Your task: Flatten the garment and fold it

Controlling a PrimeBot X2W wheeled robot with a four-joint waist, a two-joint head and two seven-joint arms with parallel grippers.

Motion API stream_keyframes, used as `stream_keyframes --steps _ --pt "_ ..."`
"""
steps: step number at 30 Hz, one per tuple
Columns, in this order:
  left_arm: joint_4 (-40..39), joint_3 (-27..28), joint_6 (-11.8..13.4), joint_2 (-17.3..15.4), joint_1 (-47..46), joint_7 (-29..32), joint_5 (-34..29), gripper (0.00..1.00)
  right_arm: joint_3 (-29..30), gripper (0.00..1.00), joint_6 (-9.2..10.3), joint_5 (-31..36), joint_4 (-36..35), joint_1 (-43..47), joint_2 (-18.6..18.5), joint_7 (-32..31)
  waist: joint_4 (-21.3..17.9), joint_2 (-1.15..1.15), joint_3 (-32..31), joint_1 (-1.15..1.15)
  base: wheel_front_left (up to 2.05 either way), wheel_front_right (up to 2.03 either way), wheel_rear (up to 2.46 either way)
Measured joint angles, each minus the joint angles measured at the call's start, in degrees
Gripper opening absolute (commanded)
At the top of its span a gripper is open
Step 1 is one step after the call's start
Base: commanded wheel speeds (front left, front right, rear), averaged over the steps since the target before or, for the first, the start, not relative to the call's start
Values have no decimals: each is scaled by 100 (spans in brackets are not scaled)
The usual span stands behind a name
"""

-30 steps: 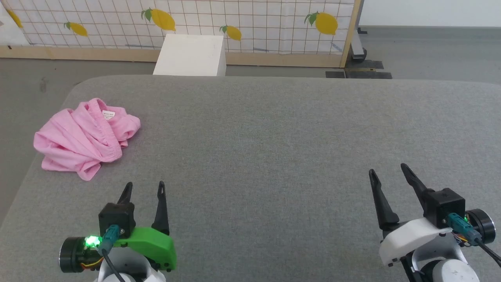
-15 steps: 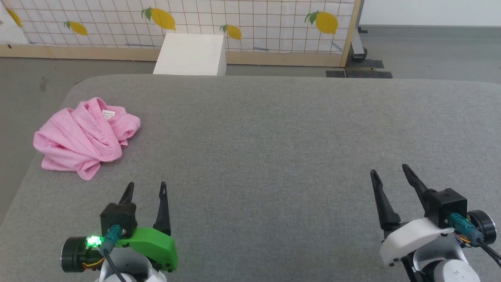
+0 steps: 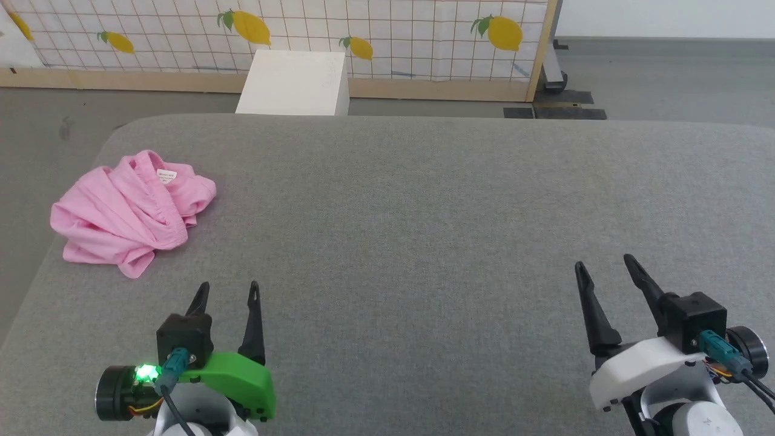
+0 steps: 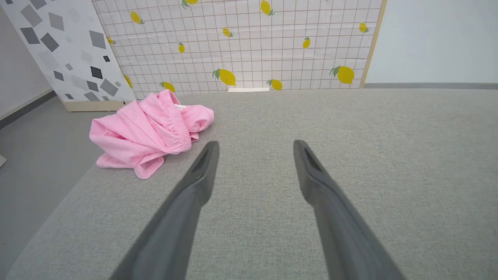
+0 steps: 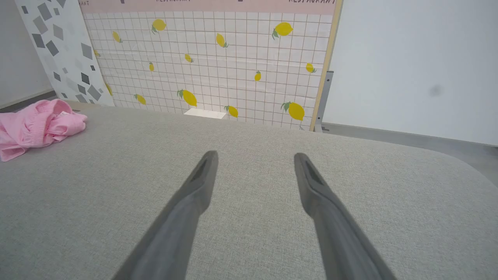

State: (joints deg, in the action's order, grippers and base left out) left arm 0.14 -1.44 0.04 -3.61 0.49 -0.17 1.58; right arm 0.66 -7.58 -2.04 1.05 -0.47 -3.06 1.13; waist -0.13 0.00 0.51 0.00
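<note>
Label (image 3: pixel 166 176) lettering illegible on crumpled garment (image 3: pixel 115 218)

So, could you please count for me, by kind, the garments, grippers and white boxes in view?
garment: 1
grippers: 2 (left gripper, right gripper, both open)
white box: 1
total: 4
</note>
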Motion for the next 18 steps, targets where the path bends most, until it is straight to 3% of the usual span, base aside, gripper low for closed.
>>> stream_keyframes --steps 18 --pt "19 -96 0 -48 -1 9 90 100 -2 100 0 -66 1 0 0 23 30 0 79 0 0 0 0"
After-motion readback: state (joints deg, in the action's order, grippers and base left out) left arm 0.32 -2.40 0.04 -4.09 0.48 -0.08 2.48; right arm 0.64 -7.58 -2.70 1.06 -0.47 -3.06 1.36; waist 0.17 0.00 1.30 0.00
